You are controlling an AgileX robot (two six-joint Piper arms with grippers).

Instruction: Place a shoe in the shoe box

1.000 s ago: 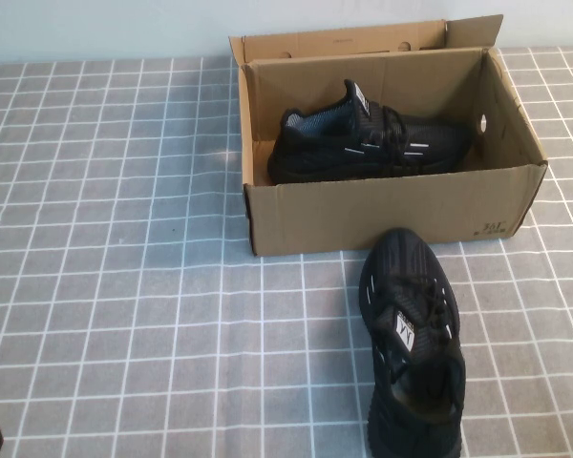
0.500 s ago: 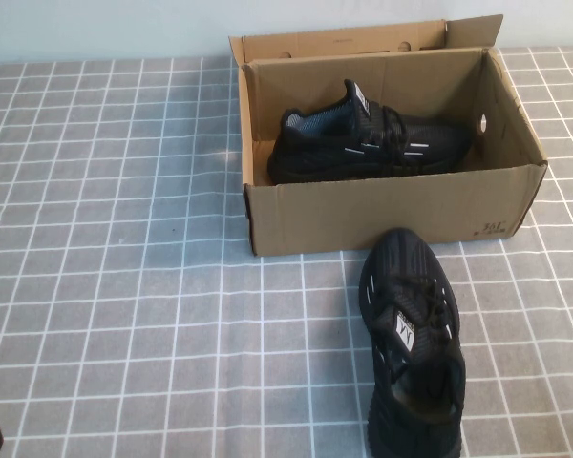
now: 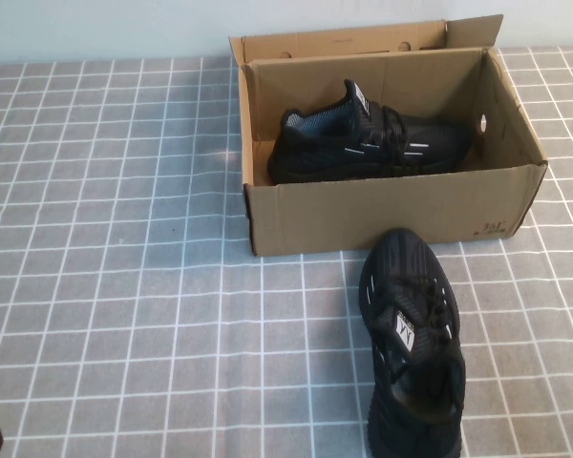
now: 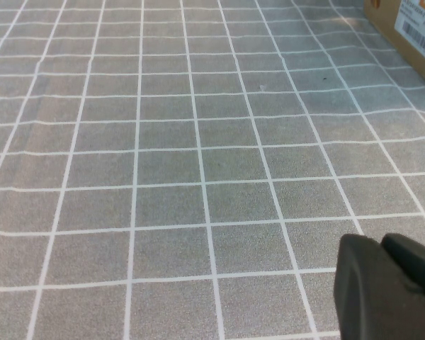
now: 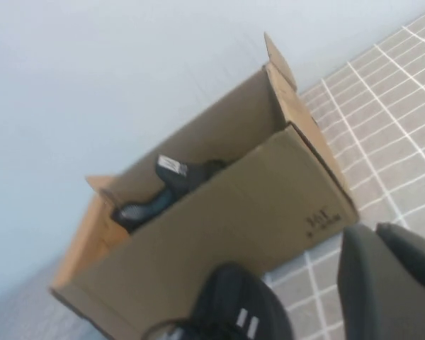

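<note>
One black sneaker (image 3: 368, 143) is seen lying inside the cardboard shoe box (image 3: 392, 205); its twin (image 3: 413, 339) is left outside, while left gripper (image 4: 389, 287) and right gripper (image 5: 389, 283) are kept closed, empty.

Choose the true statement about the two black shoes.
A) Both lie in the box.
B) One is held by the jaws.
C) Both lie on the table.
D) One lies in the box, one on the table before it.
D: one shoe lies inside the shoe box, and the other shoe rests on the table before its front wall.
</note>
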